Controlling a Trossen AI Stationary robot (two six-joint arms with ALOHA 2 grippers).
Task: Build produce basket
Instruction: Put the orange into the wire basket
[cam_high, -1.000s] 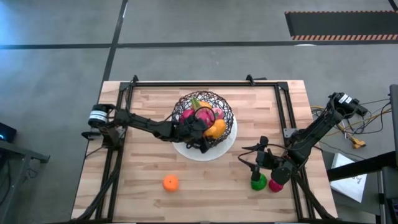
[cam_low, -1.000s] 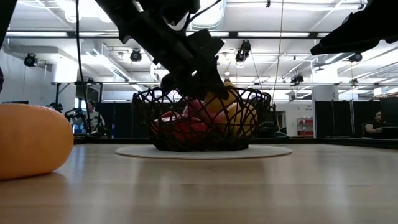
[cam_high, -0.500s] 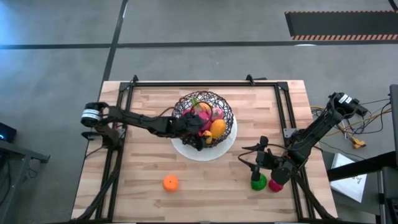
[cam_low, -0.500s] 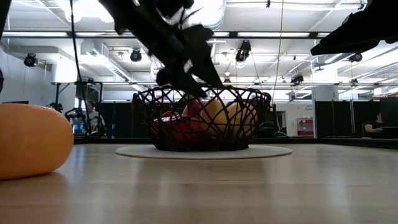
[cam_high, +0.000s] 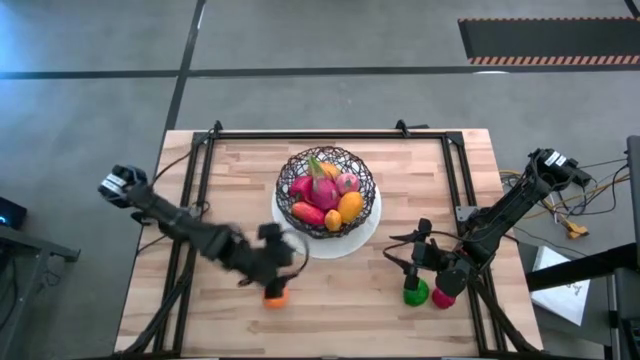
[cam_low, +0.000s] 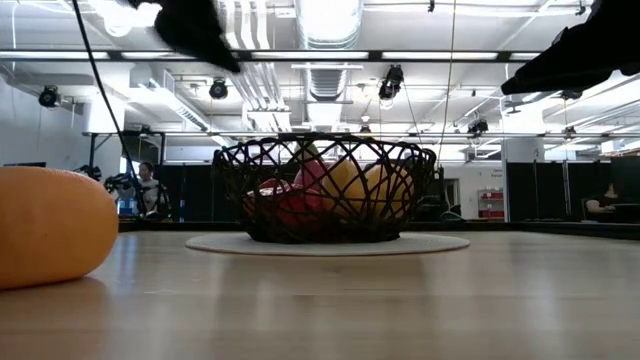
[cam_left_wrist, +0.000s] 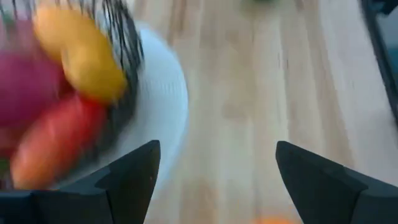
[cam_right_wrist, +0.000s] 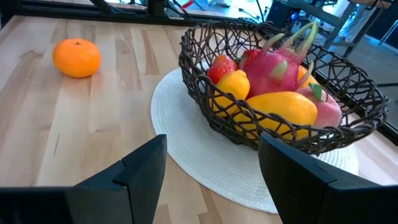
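Left gripper (cam_high: 272, 262) now out of the black wire basket (cam_high: 326, 190), moved down to lower left by the orange (cam_high: 274, 295), fingers spread. Right gripper (cam_high: 408, 258) same spot, lower right, spread, beside green fruit (cam_high: 415, 293). No writing seen.

- Black wire basket (cam_high: 326, 190) — an irregular dark mesh, see-through.
- Inside it, a magenta dragon fruit (cam_right_wrist: 278, 70) with green tips, a yellow mango (cam_right_wrist: 278, 111), a small yellow-orange fruit (cam_right_wrist: 231, 84), a red piece (cam_right_wrist: 221, 66) and a pink one (cam_right_wrist: 327, 107).
- White round plate (cam_high: 358, 239) under the basket.
- Orange mandarin (cam_right_wrist: 76, 58) on the pale striped wood of the table (cam_high: 225, 180) — bright, glossy.
- Green fruit (cam_high: 414, 293) and magenta fruit (cam_high: 444, 298) side by side.
- Both arms dark, left gripper (cam_high: 268, 250) and right gripper (cam_high: 412, 252) black.
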